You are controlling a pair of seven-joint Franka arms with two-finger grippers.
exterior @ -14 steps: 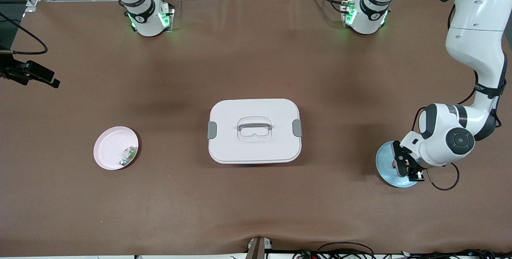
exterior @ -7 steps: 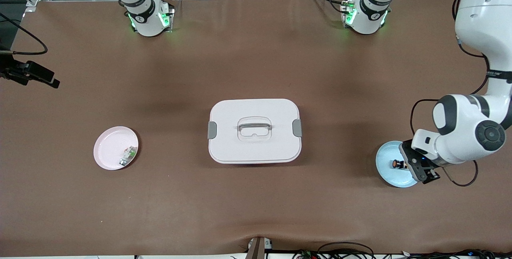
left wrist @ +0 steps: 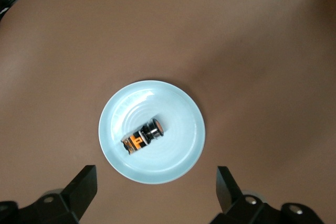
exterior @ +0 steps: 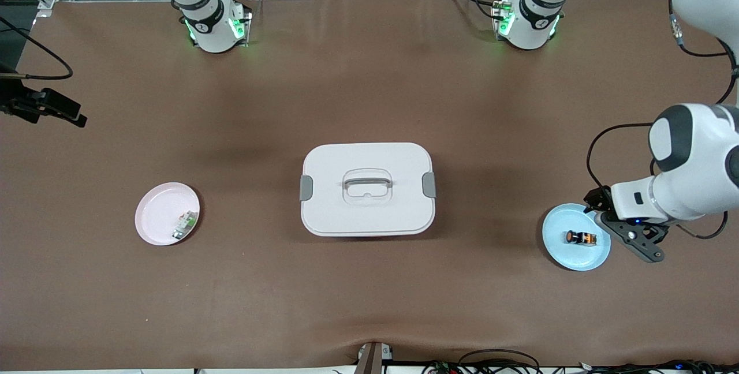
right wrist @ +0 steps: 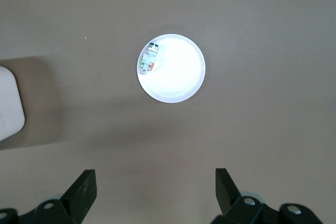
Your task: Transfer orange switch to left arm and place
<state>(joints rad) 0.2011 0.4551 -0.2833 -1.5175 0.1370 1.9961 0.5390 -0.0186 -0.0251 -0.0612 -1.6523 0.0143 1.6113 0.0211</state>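
White and wide, the box sits shut in the middle of the brown table, right between the two plates. That could be the big trouble: an arm that carries the switch straight from one plate to the other might bump the box, so I think the path has to go over it or around it.

Next to the box, toward the left arm's end of the table, is the light blue plate. The orange switch lies on its side in that plate. It is round, so it could roll or slip away if a finger only nudges it.

The left gripper hangs over the edge of the blue plate, spread wide and holding nothing. The switch sits just off from the gap between its fingers.

Toward the right arm's end from the box is the pink plate, with a small green-and-white part in it. The right gripper waits high above the table, off to one side of that plate, spread wide and bare too.
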